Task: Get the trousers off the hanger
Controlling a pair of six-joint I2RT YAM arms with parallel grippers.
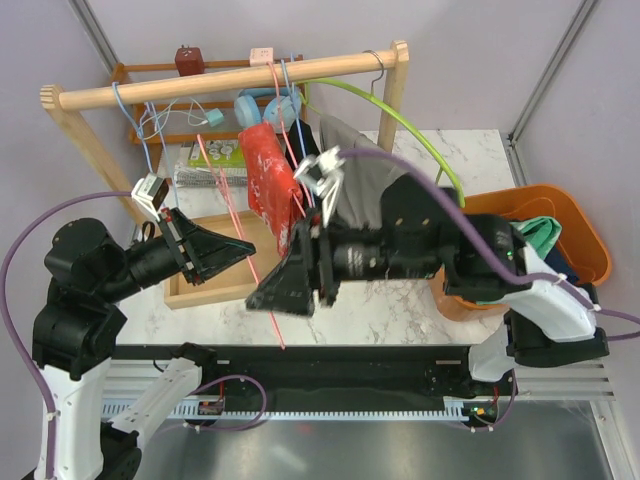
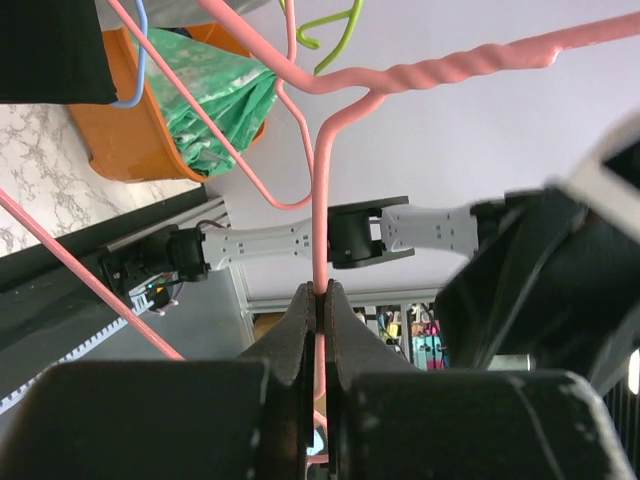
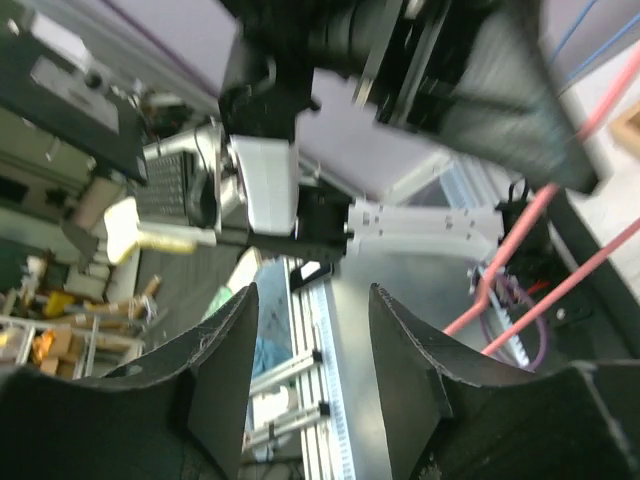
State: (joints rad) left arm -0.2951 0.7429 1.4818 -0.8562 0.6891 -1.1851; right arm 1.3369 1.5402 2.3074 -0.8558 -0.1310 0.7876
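Note:
The mint-green trousers (image 1: 540, 232) lie in the orange basket (image 1: 585, 215) at the right, with a dark navy piece (image 1: 558, 264) beside them. The green pair also shows in the left wrist view (image 2: 215, 100). A pink wire hanger (image 1: 240, 225) is off the wooden rail (image 1: 230, 82), held up in front of it. My left gripper (image 1: 248, 249) is shut on a lower wire of the pink hanger (image 2: 320, 200). My right gripper (image 1: 275, 298) is open and empty, just right of and below that wire (image 3: 520, 260). No trousers show on the pink hanger.
A red garment (image 1: 270, 170) and a grey garment (image 1: 365, 180) on a green hanger (image 1: 420, 135) hang from the rail. A blue hanger (image 1: 130, 120) hangs at the left. A wooden tray (image 1: 200, 292) sits under the left gripper. Shelves with small items stand behind.

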